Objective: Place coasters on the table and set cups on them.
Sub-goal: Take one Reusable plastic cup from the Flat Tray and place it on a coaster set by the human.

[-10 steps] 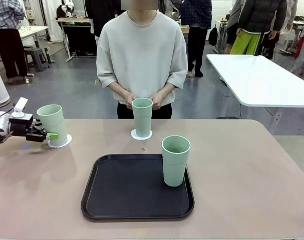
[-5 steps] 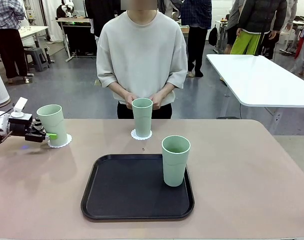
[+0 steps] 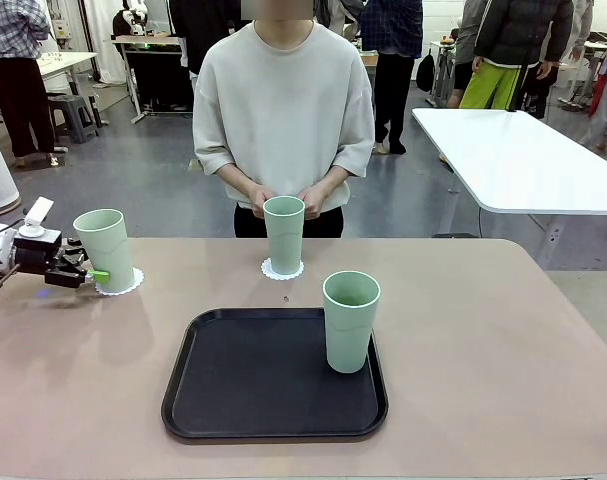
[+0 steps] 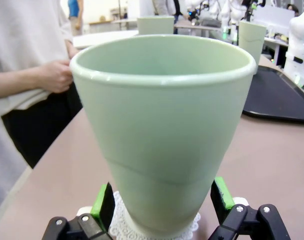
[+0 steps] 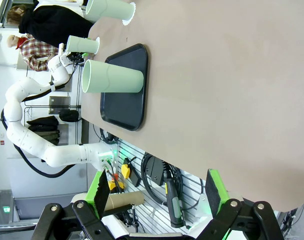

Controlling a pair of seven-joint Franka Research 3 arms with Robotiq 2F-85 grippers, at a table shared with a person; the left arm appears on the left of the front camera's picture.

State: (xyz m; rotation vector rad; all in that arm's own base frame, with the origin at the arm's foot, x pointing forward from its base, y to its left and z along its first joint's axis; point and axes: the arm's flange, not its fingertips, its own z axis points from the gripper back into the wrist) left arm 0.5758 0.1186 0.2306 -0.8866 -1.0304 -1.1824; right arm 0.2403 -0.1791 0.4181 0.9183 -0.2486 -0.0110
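Cup (image 3: 105, 248) mid-left sits on coaster (image 3: 128, 286), so left gripper (image 3: 91, 270) jaws apart around it; right gripper (image 5: 158, 190) apart, idle.

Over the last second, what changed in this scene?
The left tool, jaws open, drew back slightly toward the left edge of the table, easing off the left cup, which stands on its coaster. The middle cup, the tray cup, the tray and the person's hands stayed put.
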